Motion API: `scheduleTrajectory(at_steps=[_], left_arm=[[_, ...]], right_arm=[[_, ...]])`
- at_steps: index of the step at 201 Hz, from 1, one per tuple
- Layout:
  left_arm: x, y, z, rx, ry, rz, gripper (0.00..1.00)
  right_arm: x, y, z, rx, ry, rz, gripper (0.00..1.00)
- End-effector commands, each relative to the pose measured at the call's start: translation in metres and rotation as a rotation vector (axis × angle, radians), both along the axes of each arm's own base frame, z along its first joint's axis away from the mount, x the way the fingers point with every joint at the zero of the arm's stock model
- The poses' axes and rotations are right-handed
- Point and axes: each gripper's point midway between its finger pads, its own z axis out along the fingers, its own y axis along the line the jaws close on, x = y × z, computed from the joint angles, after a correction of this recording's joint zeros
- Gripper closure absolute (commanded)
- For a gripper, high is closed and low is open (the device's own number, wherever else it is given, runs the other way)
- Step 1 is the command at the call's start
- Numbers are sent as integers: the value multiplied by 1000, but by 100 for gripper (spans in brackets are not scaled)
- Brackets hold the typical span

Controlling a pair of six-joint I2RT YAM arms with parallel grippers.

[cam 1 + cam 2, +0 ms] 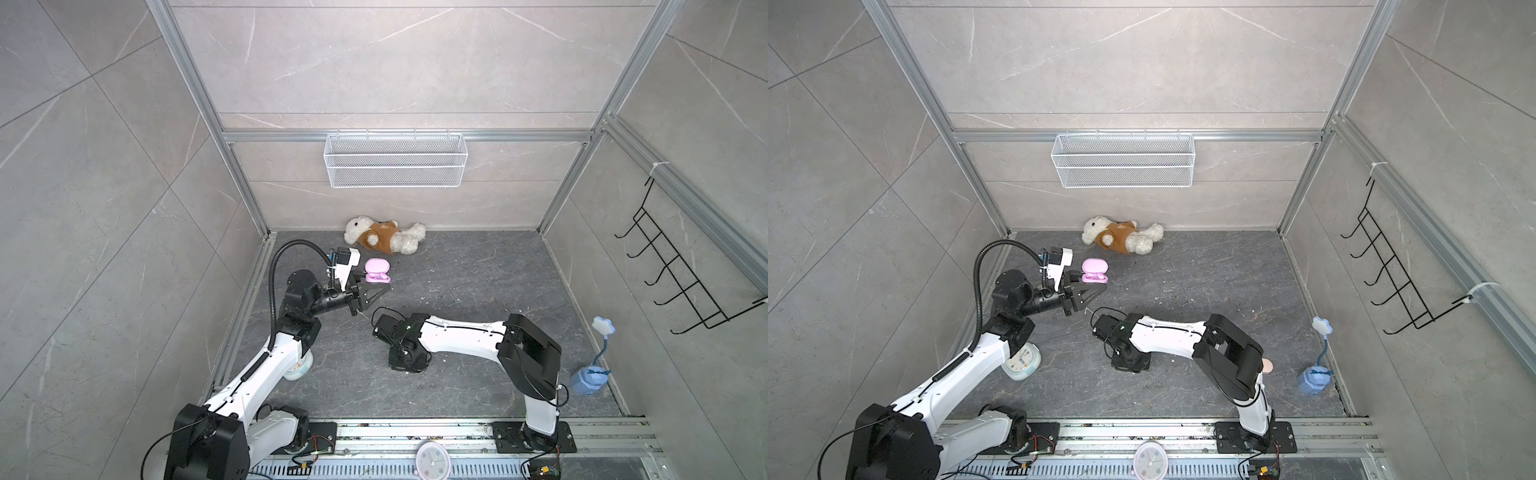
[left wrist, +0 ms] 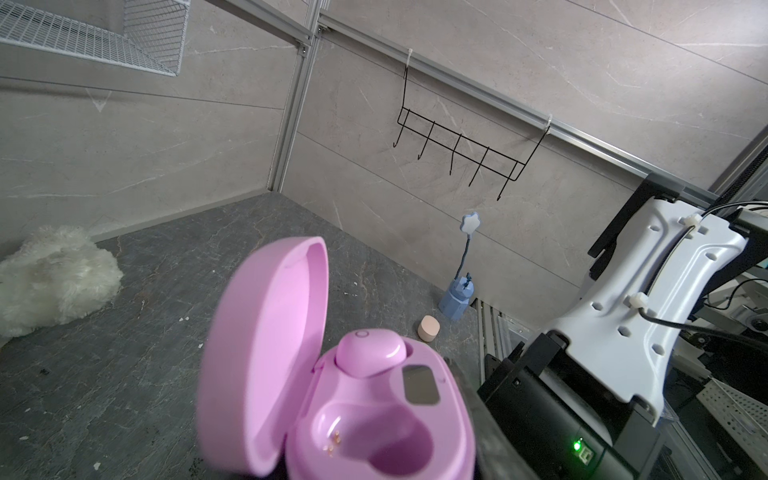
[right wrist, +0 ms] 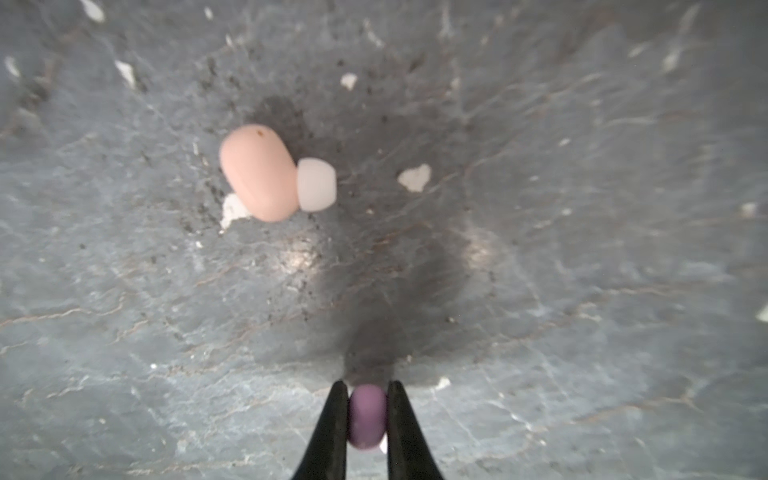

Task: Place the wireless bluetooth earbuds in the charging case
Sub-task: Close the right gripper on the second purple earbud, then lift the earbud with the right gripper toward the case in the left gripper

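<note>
The lilac charging case (image 1: 377,271) (image 1: 1095,272) is held off the floor with its lid open, and my left gripper (image 1: 374,282) is shut on its base. In the left wrist view one lilac earbud (image 2: 370,349) sits in the case's (image 2: 415,428) far slot. The near slot (image 2: 386,440) is empty. My right gripper (image 3: 368,388) points down at the floor and is shut on a second lilac earbud (image 3: 366,415). A peach earbud (image 3: 259,172) with a white tip lies on the floor beyond it. In both top views the right fingertips are hidden under the wrist.
A teddy bear (image 1: 384,235) lies by the back wall under a white wire basket (image 1: 395,160). A blue desk lamp (image 1: 590,374) and a closed peach case (image 2: 429,328) stand at the right. A small clock (image 1: 1021,361) sits beside the left arm. White specks litter the floor.
</note>
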Motion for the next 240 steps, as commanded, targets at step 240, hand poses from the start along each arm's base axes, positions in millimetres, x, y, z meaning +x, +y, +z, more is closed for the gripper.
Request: scheduleTrajectory(at_steps=[240], left_arm=[[-36, -115, 32, -9, -307, -311, 74]], right_arm=[[43, -85, 390, 632, -851, 139, 84]])
